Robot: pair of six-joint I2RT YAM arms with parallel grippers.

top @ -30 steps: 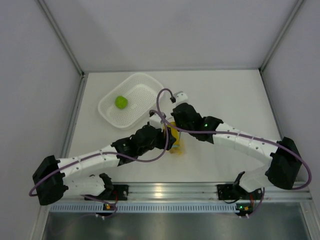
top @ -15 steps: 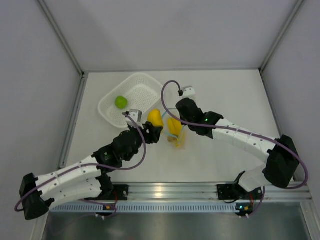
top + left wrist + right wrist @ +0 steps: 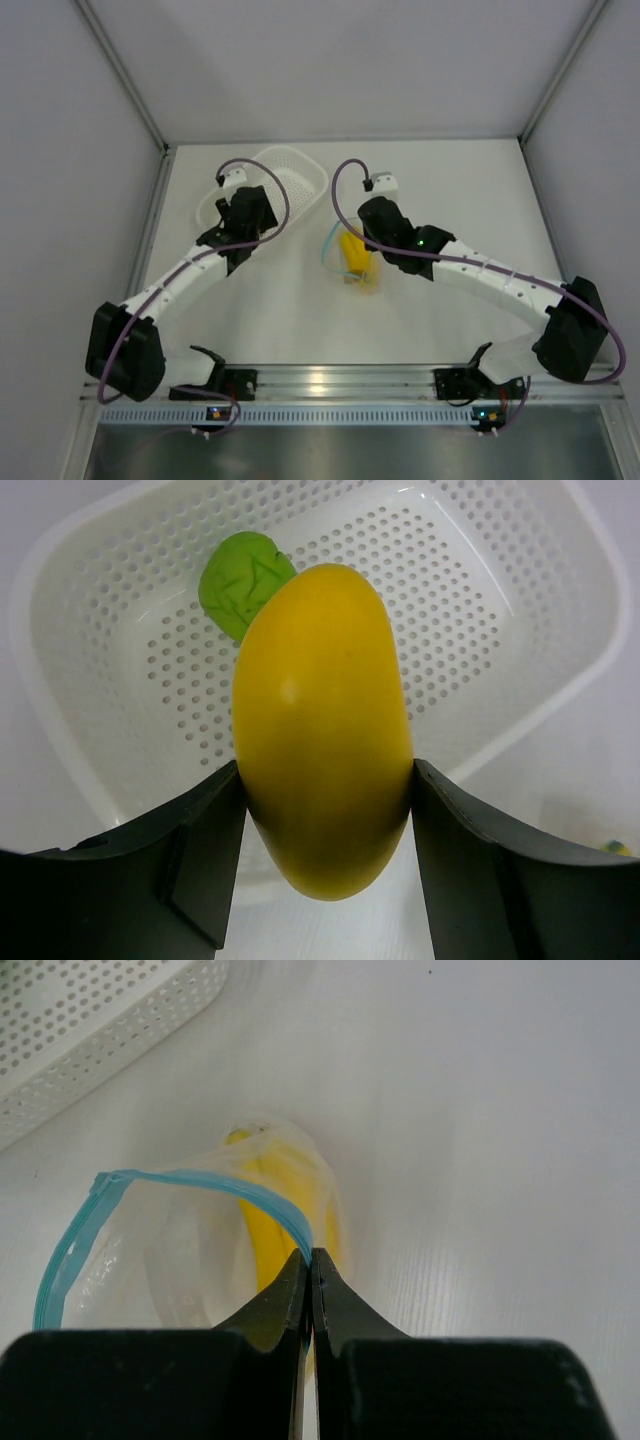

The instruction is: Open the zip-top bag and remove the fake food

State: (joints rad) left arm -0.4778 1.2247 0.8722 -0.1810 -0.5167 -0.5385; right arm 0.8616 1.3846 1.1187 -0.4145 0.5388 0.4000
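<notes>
1. The left end effector point(image 3: 325, 772) grips the oval fruit point(image 3: 320, 720) between both fingers. The fruit's long axis runs up and down in the wrist view.
2. The fruit hangs over the basket point(image 3: 500, 610), which fills the upper part of that view. The green fruit point(image 3: 238, 578) lies inside it, at the upper left.
3. I judge the coming move to be a lowering and a release, because the basket is already under this arm.
4. The right end effector point(image 3: 308, 1272) is closed on the blue zip strip of the bag point(image 3: 170, 1260), which rests on the worktop point(image 3: 480, 1160) to the right of the basket.
5. The bag mouth stands open toward the left of the wrist view. The banana point(image 3: 262, 1235) is inside, its long axis pointing away from the fingers. It is the last piece to remove.
</notes>
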